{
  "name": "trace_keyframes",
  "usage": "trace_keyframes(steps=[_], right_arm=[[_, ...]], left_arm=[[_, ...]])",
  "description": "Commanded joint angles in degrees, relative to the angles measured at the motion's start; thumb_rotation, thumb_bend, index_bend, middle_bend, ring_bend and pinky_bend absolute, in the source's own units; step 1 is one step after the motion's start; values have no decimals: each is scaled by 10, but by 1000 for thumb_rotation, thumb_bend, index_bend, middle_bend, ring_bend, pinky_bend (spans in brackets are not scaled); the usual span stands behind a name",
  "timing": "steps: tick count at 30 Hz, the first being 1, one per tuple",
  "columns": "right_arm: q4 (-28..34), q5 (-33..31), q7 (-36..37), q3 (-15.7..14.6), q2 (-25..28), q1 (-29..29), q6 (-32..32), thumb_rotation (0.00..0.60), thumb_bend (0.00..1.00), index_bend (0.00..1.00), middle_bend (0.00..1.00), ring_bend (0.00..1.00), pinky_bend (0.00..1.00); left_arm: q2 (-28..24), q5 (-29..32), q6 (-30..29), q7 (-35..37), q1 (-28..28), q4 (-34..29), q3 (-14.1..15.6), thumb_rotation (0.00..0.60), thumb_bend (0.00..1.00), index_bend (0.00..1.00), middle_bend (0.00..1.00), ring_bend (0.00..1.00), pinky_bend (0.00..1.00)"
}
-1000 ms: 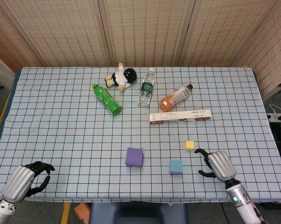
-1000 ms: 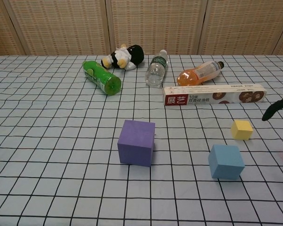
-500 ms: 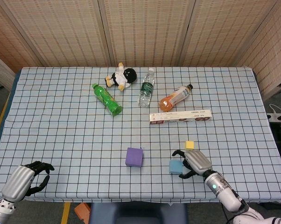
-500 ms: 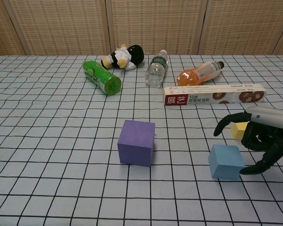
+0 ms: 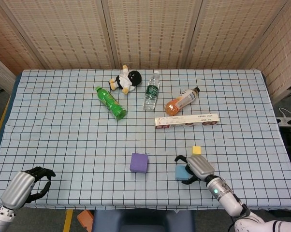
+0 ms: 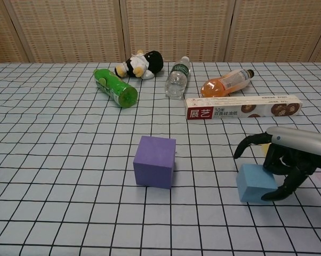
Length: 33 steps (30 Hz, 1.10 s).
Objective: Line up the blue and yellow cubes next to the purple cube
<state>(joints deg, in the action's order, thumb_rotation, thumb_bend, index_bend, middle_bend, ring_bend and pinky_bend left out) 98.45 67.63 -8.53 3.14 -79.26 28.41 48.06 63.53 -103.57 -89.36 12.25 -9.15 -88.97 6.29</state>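
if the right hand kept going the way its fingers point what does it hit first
Probably the blue cube: the right hand hangs just over it, fingers curved toward it. Past that lies the purple cube.

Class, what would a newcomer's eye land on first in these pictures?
The right hand, fingers spread over the blue cube near the table's front edge. To its left stands the bigger purple cube, apart. Further back, a green bottle lies on its side beside a plush toy.
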Motion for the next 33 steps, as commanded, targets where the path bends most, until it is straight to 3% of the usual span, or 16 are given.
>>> trace_keyframes(steps=[1, 6, 20, 33], right_arm=[[-7, -3, -6, -2, -8, 4, 1, 600, 0, 283, 927, 772, 972], [-16, -4, -13, -5, -20, 4, 13, 600, 0, 302, 930, 775, 972], [-25, 5, -14, -9, -31, 2, 40, 600, 0, 488, 942, 790, 977], [-40, 31, 9, 13, -64, 12, 62, 600, 0, 509, 943, 791, 978]], left_arm=[[0, 0, -1, 1, 0, 0, 0, 600, 486, 446, 507, 429, 648], [-1, 0, -3, 6, 1, 0, 0, 600, 486, 447, 510, 429, 648], [-2, -2, 1, 5, 0, 0, 1, 600, 486, 449, 510, 429, 648], [-4, -2, 5, 8, -2, -1, 2, 600, 485, 452, 510, 429, 649]])
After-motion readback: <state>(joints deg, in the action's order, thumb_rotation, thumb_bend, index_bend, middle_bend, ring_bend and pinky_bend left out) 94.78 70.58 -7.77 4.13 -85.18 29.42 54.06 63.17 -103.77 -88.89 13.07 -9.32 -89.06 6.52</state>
